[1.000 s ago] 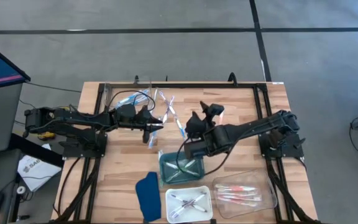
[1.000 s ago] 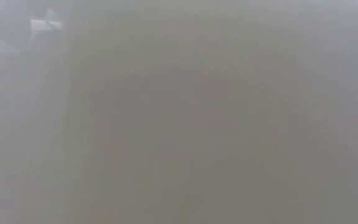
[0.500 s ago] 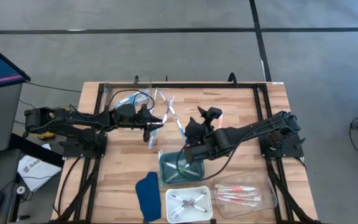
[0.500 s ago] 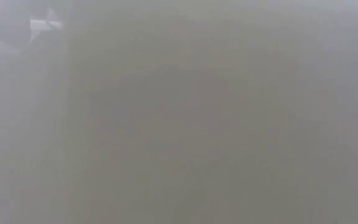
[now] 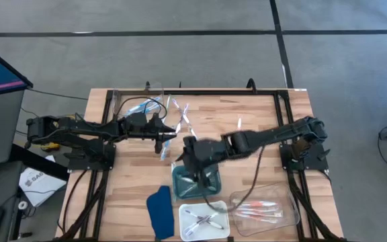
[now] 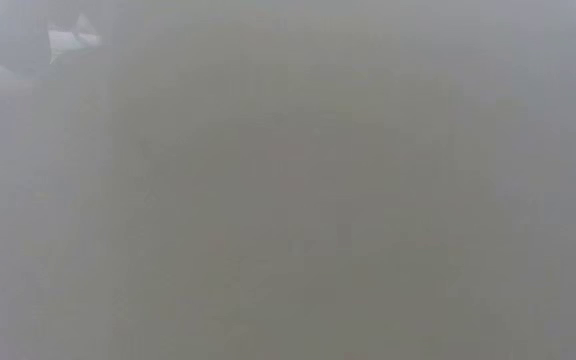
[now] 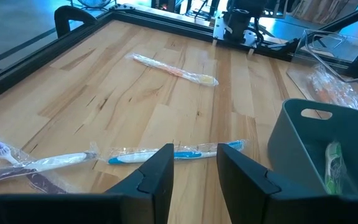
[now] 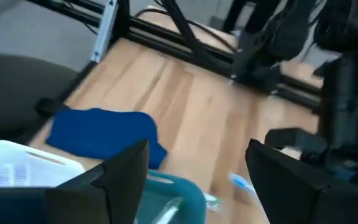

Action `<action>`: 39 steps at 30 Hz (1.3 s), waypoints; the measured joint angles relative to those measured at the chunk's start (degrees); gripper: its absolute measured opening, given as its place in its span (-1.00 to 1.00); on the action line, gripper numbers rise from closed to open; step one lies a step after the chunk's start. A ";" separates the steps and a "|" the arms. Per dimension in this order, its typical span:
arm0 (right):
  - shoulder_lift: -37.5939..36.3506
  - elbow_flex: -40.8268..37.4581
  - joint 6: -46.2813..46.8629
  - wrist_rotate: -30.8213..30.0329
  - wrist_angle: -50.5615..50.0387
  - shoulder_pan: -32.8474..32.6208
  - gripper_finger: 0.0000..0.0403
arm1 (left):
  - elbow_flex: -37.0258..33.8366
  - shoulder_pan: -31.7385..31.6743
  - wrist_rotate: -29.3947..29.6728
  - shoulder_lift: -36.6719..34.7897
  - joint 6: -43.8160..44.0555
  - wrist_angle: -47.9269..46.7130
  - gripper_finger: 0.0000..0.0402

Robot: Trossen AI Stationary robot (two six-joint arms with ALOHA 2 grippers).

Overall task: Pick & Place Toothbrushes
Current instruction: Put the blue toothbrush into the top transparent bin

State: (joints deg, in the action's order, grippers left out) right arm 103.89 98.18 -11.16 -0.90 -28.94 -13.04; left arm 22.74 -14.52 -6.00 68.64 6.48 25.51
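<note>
Several loose wrapped toothbrushes [image 5: 182,119] lie on the wooden table. A blue one [image 7: 176,154] lies just beyond my left gripper [image 7: 194,171], which hovers open over the table's middle [image 5: 162,141], nothing between its fingers. A pink-orange one [image 7: 176,70] lies farther off and a purple one [image 7: 17,163] to the side. My right gripper [image 8: 201,180] stands wide open above the far left corner of the teal bin [image 5: 210,185], holding nothing [image 5: 184,153]. A green toothbrush [image 7: 333,163] lies inside the bin.
A white tray [image 5: 222,210] with purple-grey toothbrushes and a clear tray [image 5: 284,202] with pink-orange ones sit at the near edge. A dark blue cloth [image 5: 158,212] lies left of the white tray. A black frame [image 5: 200,92] runs along the table's far edge. The low view shows only grey haze.
My right gripper has swung toward the table's left, from over the open table beyond the bin to the bin's far left corner, its wrist turning as it went. It has stayed open. My left gripper has kept still.
</note>
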 joint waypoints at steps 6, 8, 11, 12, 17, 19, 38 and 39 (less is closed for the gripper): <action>-3.02 -8.01 4.90 21.02 12.05 6.38 0.29 | 0.00 -0.02 0.00 0.00 0.00 -0.01 -0.42; -5.70 -12.91 7.89 23.65 17.83 8.22 0.29 | 0.00 -0.02 0.00 0.00 0.00 -0.01 -0.42; -11.19 -22.58 13.42 23.46 27.21 11.77 0.29 | 0.00 0.00 0.00 0.00 0.00 -0.02 -0.42; -13.23 -26.20 15.67 23.21 31.05 13.05 0.29 | 0.00 0.00 0.00 0.00 0.00 -0.05 -0.42; -25.14 -42.72 24.86 15.30 43.38 17.40 0.29 | 0.00 -0.02 0.00 0.00 0.00 -0.08 -0.42; -29.14 -46.55 27.19 12.65 42.80 18.94 0.29 | 0.00 0.00 0.12 0.00 0.04 -0.09 -0.42; -40.21 -53.19 28.60 11.33 42.24 19.63 0.29 | 2.00 -0.22 6.93 0.00 -0.56 -17.34 -0.42; -40.21 -53.19 28.60 11.31 42.24 19.65 0.29 | 2.37 -0.22 6.93 0.00 -0.62 -18.26 -0.42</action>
State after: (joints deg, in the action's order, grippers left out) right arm 63.68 44.99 17.43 10.41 13.30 6.61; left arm 25.11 -14.74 0.93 68.64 5.86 7.25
